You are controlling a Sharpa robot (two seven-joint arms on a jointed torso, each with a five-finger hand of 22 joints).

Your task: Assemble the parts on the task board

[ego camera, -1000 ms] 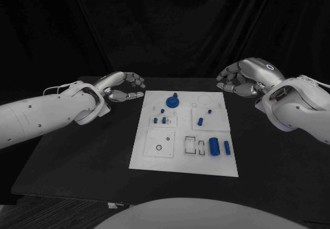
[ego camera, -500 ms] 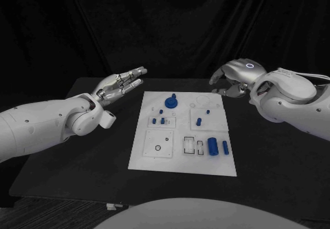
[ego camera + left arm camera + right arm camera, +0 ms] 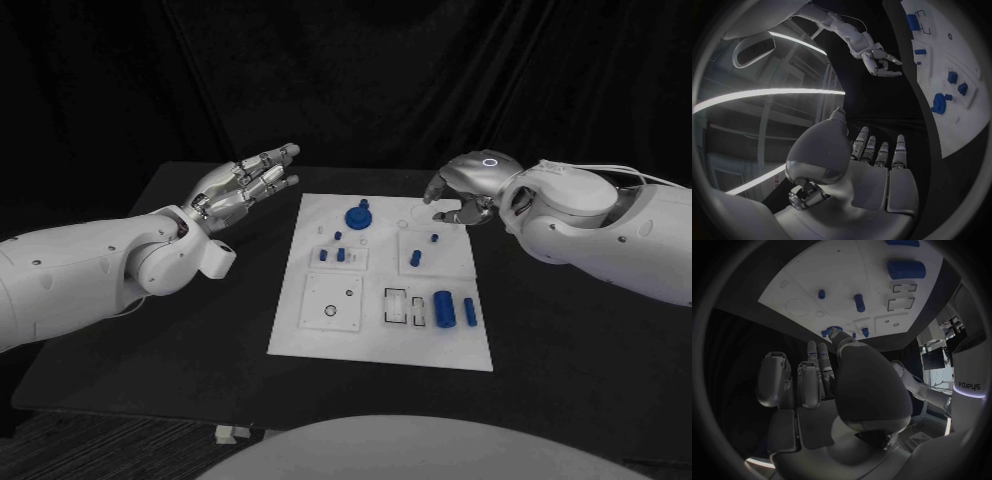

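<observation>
Head view shows us the board (image 3: 384, 345) lying in the middle of the black table (image 3: 173, 340), its long side running from near to far, and our two hands sit at its far end, one on each side. Our left hand (image 3: 242, 183) hovers off the board's far left corner, fingers stretched out straight and together, holding nothing; the left wrist view confirms the flat bare palm (image 3: 879, 177). Our right hand (image 3: 464, 190) hangs over the far right corner, above a faint round recess (image 3: 427, 211), with its fingers curled downward; they seem apart and we see nothing between them, so we judge it empty. The parts are all on the board: a round knobbed piece (image 3: 359, 214) at the far middle, small pegs (image 3: 333, 252) in the left oblong block, a peg (image 3: 415, 257) standing in the right block, and two cylinders (image 3: 456, 310) lying side by side at the near right, next to outlined slots (image 3: 405, 306). The right wrist view looks down across the same layout, the thinner cylinder (image 3: 906, 269) lying farthest from the hand. We judge the assembly has not begun: nothing is lifted, and the right hand's place suggests it is poised to reach down for a piece at the far end, while the left hand stays clear to leave the board free.
</observation>
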